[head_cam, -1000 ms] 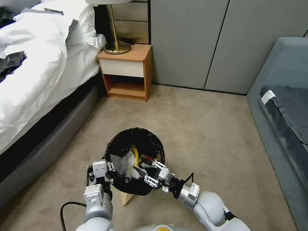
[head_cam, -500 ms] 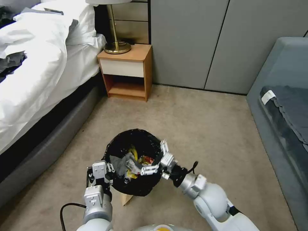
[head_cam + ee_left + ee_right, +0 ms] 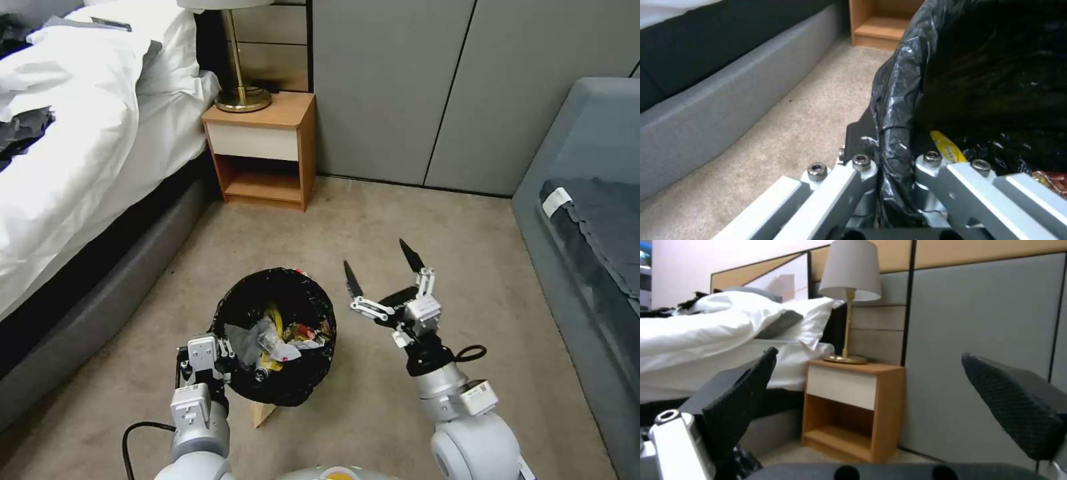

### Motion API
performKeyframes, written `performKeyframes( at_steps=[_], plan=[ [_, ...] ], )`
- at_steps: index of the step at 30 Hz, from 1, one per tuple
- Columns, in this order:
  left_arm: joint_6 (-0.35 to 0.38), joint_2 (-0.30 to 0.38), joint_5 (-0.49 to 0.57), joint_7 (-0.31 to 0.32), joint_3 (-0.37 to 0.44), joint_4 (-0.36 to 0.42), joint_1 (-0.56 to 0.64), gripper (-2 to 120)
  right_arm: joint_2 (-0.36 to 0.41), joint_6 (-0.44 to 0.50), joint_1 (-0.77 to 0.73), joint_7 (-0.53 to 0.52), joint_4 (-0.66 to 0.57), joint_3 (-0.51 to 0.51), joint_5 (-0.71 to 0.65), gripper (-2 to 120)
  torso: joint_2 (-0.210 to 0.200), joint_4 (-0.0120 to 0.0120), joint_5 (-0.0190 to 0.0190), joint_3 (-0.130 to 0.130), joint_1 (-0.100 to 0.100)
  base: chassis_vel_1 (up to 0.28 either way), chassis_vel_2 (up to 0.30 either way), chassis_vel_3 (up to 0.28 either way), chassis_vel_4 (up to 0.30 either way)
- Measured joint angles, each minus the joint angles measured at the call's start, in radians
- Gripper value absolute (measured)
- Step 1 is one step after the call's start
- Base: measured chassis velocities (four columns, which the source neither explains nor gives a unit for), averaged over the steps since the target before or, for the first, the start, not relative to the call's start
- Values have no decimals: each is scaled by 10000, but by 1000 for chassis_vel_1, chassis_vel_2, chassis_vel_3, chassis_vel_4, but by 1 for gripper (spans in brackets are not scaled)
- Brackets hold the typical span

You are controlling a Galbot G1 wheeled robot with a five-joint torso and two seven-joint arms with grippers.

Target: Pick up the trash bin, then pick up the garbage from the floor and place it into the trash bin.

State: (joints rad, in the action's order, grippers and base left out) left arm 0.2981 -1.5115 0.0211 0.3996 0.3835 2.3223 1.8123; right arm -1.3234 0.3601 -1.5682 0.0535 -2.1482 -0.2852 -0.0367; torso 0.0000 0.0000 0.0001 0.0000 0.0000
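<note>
In the head view the trash bin (image 3: 300, 387), lined with a crinkly black bag, sits low in front of me. Garbage (image 3: 277, 340) lies inside it: a yellow wrapper, white tissue, a small bottle and red scraps. My left gripper (image 3: 208, 360) is shut on the bin's near-left rim. The left wrist view shows the liner rim (image 3: 896, 110) pinched in the left gripper (image 3: 893, 160), with the yellow wrapper (image 3: 947, 146) just inside. To the right of the bin, my right gripper (image 3: 377, 259) is raised, open and holding nothing. In the right wrist view the right gripper (image 3: 871, 355) has its fingers spread wide.
A bed (image 3: 73, 153) runs along the left and a wooden nightstand (image 3: 263, 150) with a brass lamp (image 3: 241, 93) stands at the back. A grey sofa (image 3: 587, 220) lines the right side. A tan cardboard piece (image 3: 262, 413) lies on the floor beside the bin. Bare carpet (image 3: 427, 233) lies ahead.
My right gripper has come out of the bin and swung up and to the right, open. White tissue now lies inside the bin. The left gripper has kept its hold on the rim.
</note>
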Motion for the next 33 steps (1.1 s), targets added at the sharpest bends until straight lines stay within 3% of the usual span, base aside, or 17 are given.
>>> performKeyframes(
  at_steps=[33],
  plan=[
    [22, -12, -13, 4, -8, 33, -111, 3, -45, -104, 421, -54, 289, 41, -129, 100, 0, 0, -1, 0, 0, 34, 35, 32, 33]
  ],
)
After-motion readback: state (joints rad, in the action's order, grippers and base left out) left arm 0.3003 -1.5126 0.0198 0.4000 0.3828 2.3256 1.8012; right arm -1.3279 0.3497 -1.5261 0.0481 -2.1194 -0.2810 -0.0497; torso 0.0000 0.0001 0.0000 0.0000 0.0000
